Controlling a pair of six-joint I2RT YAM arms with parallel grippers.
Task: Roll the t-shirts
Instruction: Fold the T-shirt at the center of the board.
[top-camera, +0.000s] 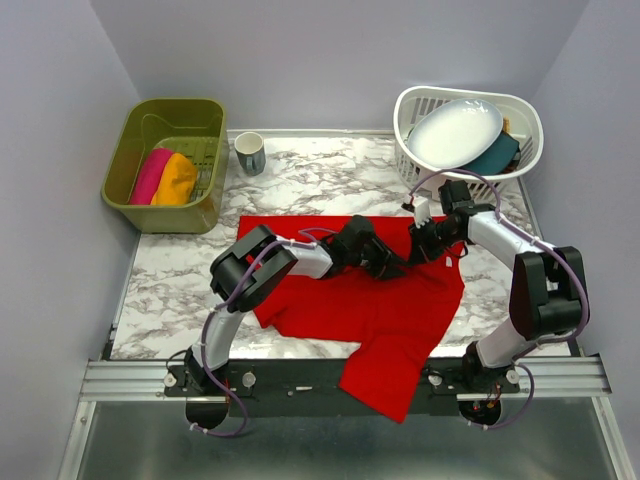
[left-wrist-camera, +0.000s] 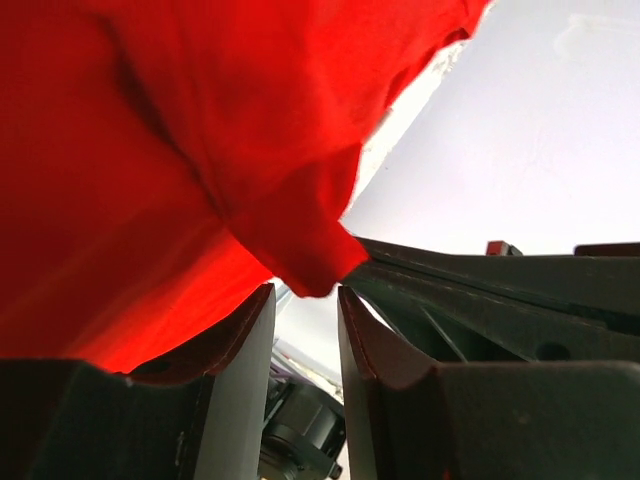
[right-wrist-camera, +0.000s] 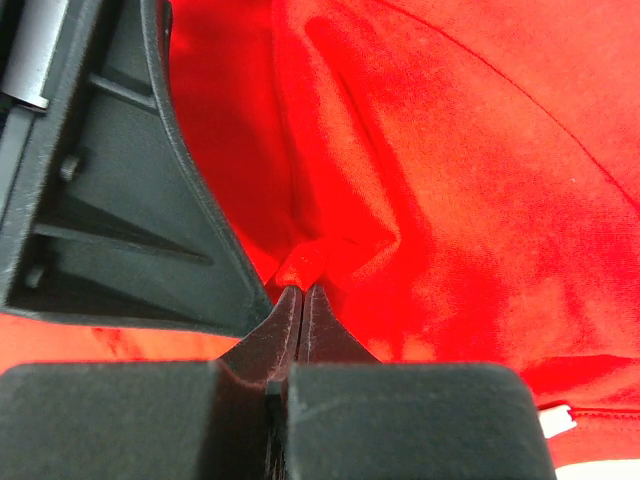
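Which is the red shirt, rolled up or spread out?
Spread out: the red t-shirt lies mostly flat on the table, one end hanging off the front.

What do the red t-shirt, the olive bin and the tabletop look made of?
The red t-shirt: soft matte cloth; it creases and drapes over the near edge. The olive bin: likely moulded plastic, glossy, slotted floor. The tabletop: marble-look surface, grey veining; stone or laminate, cannot tell.
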